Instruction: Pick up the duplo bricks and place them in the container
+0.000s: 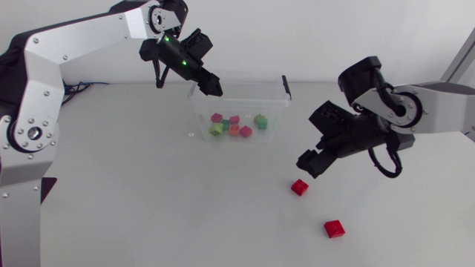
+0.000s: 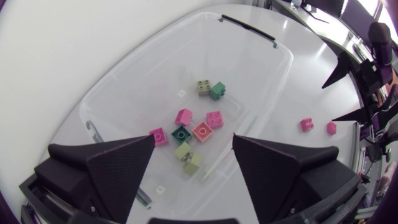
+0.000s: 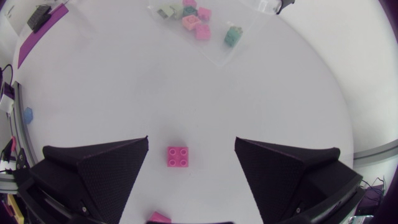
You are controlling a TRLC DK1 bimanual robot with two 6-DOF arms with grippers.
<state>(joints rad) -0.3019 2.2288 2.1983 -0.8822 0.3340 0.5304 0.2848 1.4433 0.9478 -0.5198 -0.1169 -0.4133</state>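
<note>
A clear plastic container [image 1: 276, 95] stands at the back middle of the table with several coloured duplo bricks [image 1: 234, 124] inside. My left gripper [image 1: 210, 85] hangs above its left rim, fingers apart and nothing between them; in the left wrist view the container [image 2: 261, 68] and its bricks [image 2: 202, 130] lie below the open gripper [image 2: 193, 162]. Two red bricks lie on the table: one [image 1: 299, 186] just below my right gripper [image 1: 308, 165], another [image 1: 334, 228] nearer the front. My right gripper [image 3: 191, 158] is open over the first brick [image 3: 178, 156].
The container has black handles [image 1: 286, 85] at its ends. Bare white table lies around the two loose bricks and in front of the container. My right arm [image 1: 401, 111] comes in from the right edge.
</note>
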